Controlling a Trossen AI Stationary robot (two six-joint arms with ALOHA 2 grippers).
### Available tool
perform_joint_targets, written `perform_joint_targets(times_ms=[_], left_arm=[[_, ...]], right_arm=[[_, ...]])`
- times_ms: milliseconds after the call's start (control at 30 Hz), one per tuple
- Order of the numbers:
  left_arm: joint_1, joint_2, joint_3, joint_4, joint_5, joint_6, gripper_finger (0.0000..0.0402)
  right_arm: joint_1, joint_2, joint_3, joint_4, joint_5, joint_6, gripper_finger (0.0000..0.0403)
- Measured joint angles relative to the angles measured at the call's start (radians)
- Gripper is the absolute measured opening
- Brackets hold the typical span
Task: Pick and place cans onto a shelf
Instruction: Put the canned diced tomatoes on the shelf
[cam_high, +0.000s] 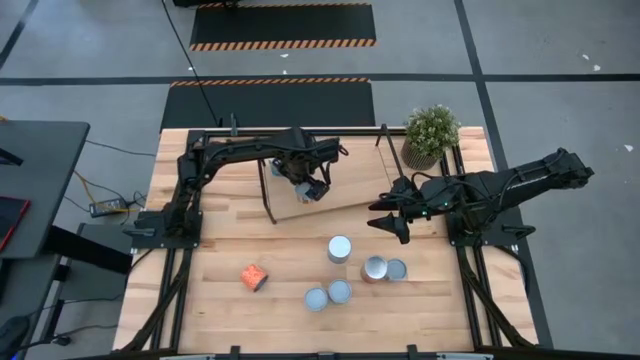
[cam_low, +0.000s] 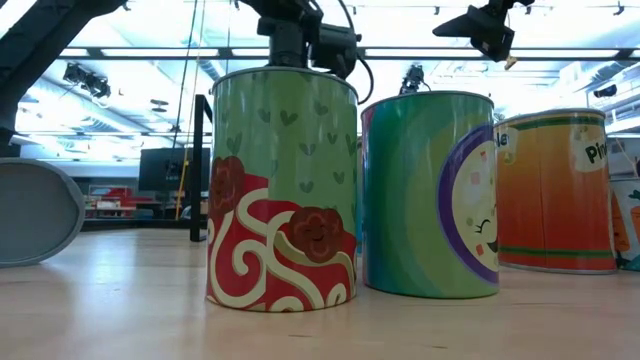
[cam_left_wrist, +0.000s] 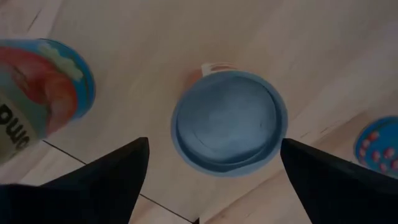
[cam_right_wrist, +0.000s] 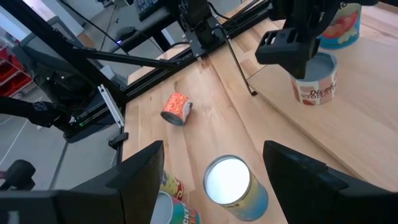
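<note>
The shelf (cam_high: 345, 195) is a slanted light-wood board at the table's far middle. My left gripper (cam_high: 315, 190) hovers open above it. Its fingers stand on either side of an upright can with a pale blue top (cam_left_wrist: 227, 121), which rests by its base on the board, and they do not touch it. One more can stands on the board beside it. My right gripper (cam_high: 383, 225) is open and empty above the table, near a silvery-topped can (cam_right_wrist: 230, 180).
Several upright cans (cam_high: 339, 249) (cam_high: 374, 268) (cam_high: 340, 291) stand on the table's near middle. An orange can (cam_high: 254, 278) lies on its side to their left. A potted plant (cam_high: 430, 135) stands at the far right beside the shelf.
</note>
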Motion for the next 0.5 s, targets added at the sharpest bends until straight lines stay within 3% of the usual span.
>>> perform_joint_targets(times_ms=[500], left_arm=[[0.03,0.0,0.0,0.015,0.054,0.004,0.0369]], right_arm=[[0.0,0.0,0.0,-0.001,0.0,-0.008,0.0281]])
